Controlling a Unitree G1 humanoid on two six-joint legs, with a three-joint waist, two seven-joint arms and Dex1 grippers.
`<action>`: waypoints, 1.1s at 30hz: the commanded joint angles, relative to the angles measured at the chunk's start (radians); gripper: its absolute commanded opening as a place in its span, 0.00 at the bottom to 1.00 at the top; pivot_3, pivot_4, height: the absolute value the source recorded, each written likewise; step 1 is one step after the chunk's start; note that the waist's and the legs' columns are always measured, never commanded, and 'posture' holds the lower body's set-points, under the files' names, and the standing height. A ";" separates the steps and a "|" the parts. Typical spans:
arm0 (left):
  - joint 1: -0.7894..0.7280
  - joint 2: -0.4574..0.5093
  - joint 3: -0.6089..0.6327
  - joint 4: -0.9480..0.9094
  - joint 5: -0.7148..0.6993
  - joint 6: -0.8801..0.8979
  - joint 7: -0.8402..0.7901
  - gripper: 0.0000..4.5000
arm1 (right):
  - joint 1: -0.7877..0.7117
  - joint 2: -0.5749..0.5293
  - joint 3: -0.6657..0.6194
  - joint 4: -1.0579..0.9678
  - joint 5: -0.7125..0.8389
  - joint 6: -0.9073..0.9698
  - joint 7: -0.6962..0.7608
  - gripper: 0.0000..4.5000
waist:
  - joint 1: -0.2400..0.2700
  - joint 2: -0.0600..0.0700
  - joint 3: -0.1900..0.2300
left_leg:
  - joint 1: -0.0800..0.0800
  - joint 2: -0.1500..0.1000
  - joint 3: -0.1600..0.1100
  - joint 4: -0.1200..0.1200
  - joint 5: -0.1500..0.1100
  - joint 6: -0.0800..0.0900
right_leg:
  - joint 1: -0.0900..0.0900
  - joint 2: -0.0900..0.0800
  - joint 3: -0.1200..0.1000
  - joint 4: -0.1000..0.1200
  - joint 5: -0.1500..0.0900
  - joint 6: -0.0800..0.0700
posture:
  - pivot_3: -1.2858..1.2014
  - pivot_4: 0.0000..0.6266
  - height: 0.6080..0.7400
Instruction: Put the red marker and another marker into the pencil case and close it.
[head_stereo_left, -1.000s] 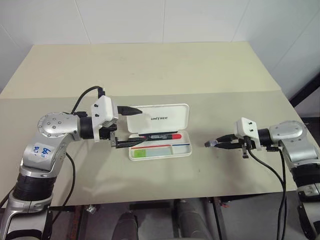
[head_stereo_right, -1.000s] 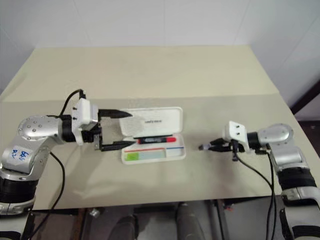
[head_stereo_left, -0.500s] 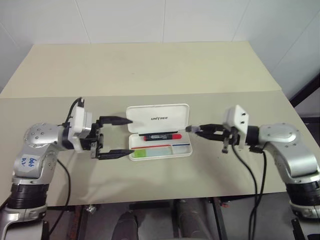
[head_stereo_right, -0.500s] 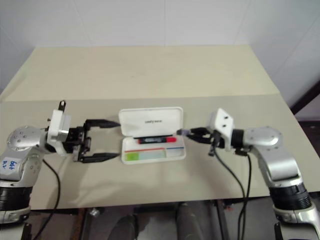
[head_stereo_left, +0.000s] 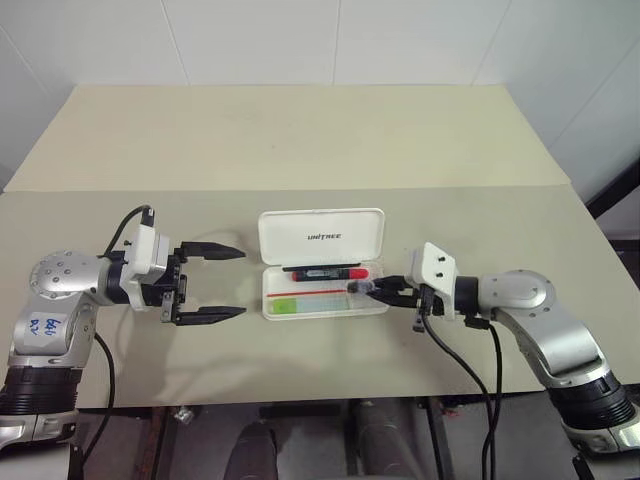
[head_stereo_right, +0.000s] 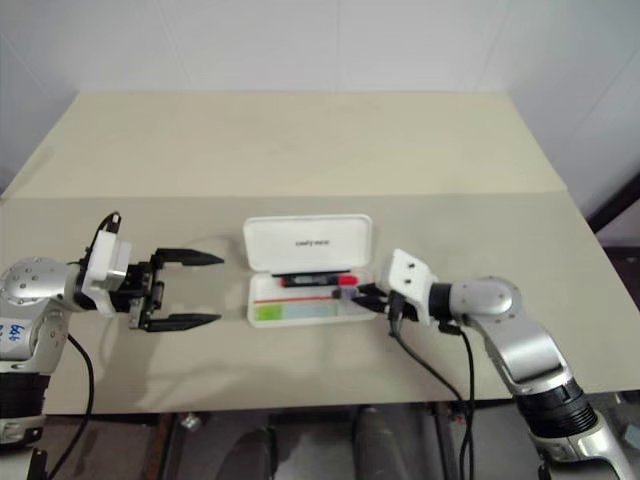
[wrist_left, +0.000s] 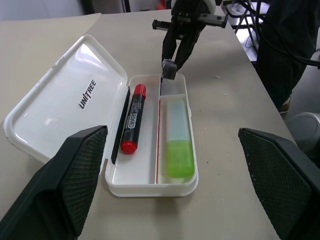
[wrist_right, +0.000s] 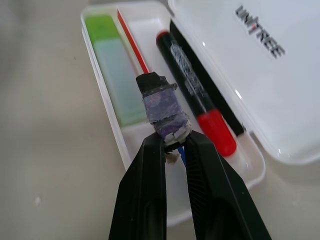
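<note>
The pencil case (head_stereo_left: 322, 236) lies open at the table's middle, its white lid tilted back. In the rear compartment lies the red marker (head_stereo_left: 325, 272), dark barrel, red cap to the right. The light-green marker (head_stereo_left: 283, 306) rests in the front compartment. My left gripper (head_stereo_left: 243, 281) hovers open left of the case, clear of it, pointing toward it. My right gripper (head_stereo_left: 358, 288) is shut on a small tape-wrapped object that hangs over the right end of the tray. The right wrist view shows the same object (wrist_right: 170, 142) just above the tray, beside the red marker (wrist_right: 192, 107).
The beige table (head_stereo_left: 300, 150) has a seam running across behind the case, with bare surface on all sides. Black cables (head_stereo_left: 455, 350) hang from both wrists toward the front edge. A dark frame stands past the table's right side.
My right gripper has swung left from open table to the case's right end. My left gripper has drawn back leftward from the case, still open. The markers and case have not moved.
</note>
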 joint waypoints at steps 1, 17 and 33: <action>-0.011 0.012 0.021 -0.017 0.000 -0.015 0.009 1.00 | -0.022 -0.019 0.012 0.006 -0.011 -0.051 0.037 0.06 | -0.001 0.000 0.000 | 0.000 0.000 0.000 0.000 0.000 0.000 | 0.000 0.000 0.000 0.000 0.000 0.000 | 0.52 0.24 1.00; -0.021 -0.011 -0.002 0.006 0.045 -0.047 0.066 1.00 | -0.071 -0.030 -0.032 -0.004 0.018 -0.060 0.069 1.00 | 0.001 0.000 0.000 | 0.000 0.000 0.000 -0.001 0.000 0.000 | -0.001 0.000 0.000 0.000 0.000 0.000 | 0.52 0.24 1.00; -0.222 -0.107 0.001 0.210 0.072 -0.129 0.133 1.00 | 0.046 0.005 -0.299 -0.115 0.370 0.009 0.093 1.00 | 0.005 0.000 0.000 | 0.000 0.000 0.000 -0.003 0.000 0.000 | -0.001 0.000 -0.001 0.001 0.002 0.005 | 0.52 0.24 1.00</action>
